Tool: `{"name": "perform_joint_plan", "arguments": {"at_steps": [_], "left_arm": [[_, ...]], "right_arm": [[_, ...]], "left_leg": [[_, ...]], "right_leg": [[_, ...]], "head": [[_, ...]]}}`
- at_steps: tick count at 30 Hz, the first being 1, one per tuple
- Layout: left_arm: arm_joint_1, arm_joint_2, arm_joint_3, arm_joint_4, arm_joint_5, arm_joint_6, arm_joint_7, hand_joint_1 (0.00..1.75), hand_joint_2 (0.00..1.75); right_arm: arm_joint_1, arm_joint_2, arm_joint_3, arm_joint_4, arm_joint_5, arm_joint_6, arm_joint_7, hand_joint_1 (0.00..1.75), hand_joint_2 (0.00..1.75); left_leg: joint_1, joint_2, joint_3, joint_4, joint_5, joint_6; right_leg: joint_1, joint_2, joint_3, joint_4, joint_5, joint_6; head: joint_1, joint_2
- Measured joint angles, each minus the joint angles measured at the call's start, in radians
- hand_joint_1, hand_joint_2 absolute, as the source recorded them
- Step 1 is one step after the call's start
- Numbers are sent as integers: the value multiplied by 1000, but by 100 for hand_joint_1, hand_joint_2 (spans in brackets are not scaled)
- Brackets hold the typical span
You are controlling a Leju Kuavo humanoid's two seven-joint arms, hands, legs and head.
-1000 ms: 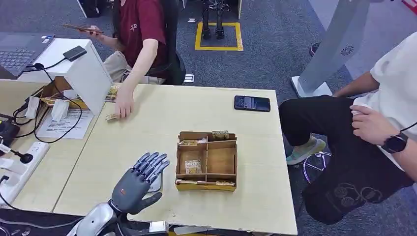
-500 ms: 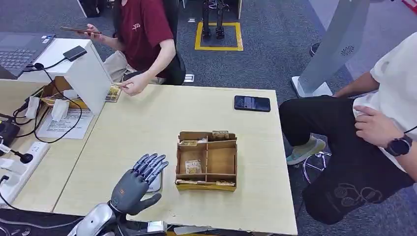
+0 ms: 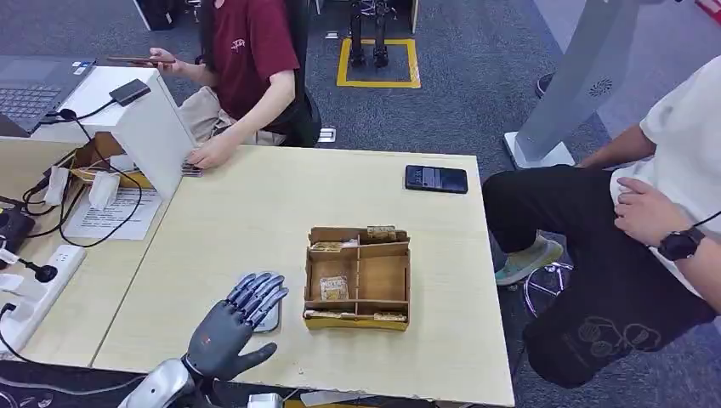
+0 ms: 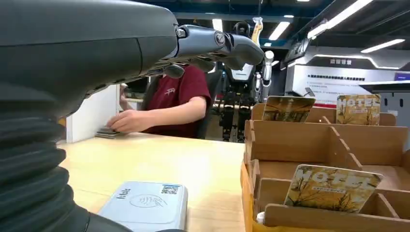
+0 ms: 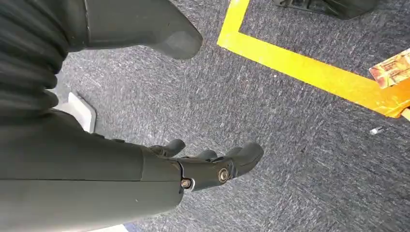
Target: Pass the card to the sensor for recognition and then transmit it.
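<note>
Nearest the robot, at the 6 o'clock edge of the worktop (image 3: pixel 255 212), the left robot hand (image 3: pixel 234 327) hovers with fingers spread and holds nothing; it has drawn slightly back toward the robot over the last second, uncovering more of the sensor (image 3: pixel 269 316), a flat grey pad with rounded corners. The right robot hand (image 5: pixel 212 164) hangs over grey carpet, fingers loosely apart, empty. Just at 3 o'clock of the sensor stands the tray (image 3: pixel 357 279), thin brown board cut into compartments, with glossy printed cards (image 4: pixel 333 188) standing in them. No card is yet taken, so pickup remains. At 11 o'clock, a person's hand (image 3: pixel 208 155) has moved onto a card stack.
</note>
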Motion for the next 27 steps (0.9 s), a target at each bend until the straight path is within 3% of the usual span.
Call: {"name": "perform_joint_plan", "arguments": {"at_steps": [10,20,27], "left_arm": [[5,1,0,-2,0,0,-1,0,175],[9,-1,-2,-2,24,-23,-56,0,175],[2,-36,-42,13,65,-62,-79,0,175]], "right_arm": [[0,0,0,0,0,0,0,0,175],[-1,0,3,0,3,2,1,0,175],[-4,0,9,0,10,3,2,0,175]], "left_leg": [[0,0,0,0,0,0],[0,0,0,0,0,0],[0,0,0,0,0,0]], "right_leg": [[0,0,0,0,0,0],[0,0,0,0,0,0],[0,0,0,0,0,0]], "head": [[0,0],[0,0],[0,0]]}}
